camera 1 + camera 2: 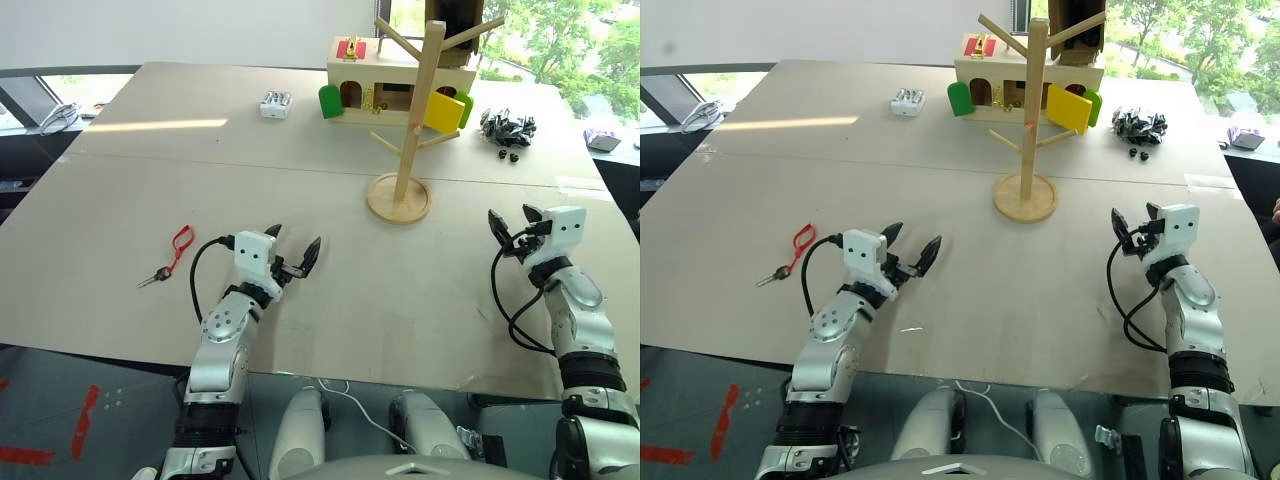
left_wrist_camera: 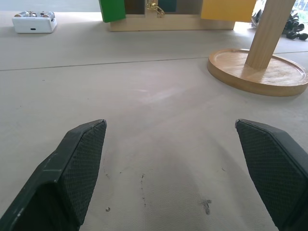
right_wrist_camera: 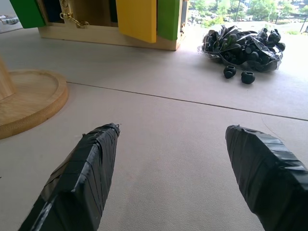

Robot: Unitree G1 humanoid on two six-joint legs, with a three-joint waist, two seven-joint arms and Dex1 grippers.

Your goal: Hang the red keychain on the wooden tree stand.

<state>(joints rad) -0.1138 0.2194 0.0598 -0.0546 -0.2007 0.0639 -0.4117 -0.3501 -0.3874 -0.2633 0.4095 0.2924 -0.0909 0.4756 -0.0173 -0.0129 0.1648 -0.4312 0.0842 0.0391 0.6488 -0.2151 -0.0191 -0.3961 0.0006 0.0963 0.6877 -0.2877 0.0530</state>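
Observation:
The red keychain point(image 1: 178, 246) lies flat on the table at the near left, its small dark key point(image 1: 155, 277) trailing toward the front edge. My left gripper point(image 1: 294, 251) stands open and empty just to the right of it, low over the table. The wooden tree stand point(image 1: 404, 150) rises upright on its round base point(image 2: 257, 70) at the table's middle. My right gripper point(image 1: 512, 223) is open and empty at the near right, to the right of the stand's base.
A wooden box-house point(image 1: 400, 85) with green and yellow doors stands behind the tree stand. A small white case point(image 1: 275, 104) sits at the back left, and a heap of black parts point(image 1: 507, 128) at the back right. The table's front edge point(image 1: 300, 368) runs close below both grippers.

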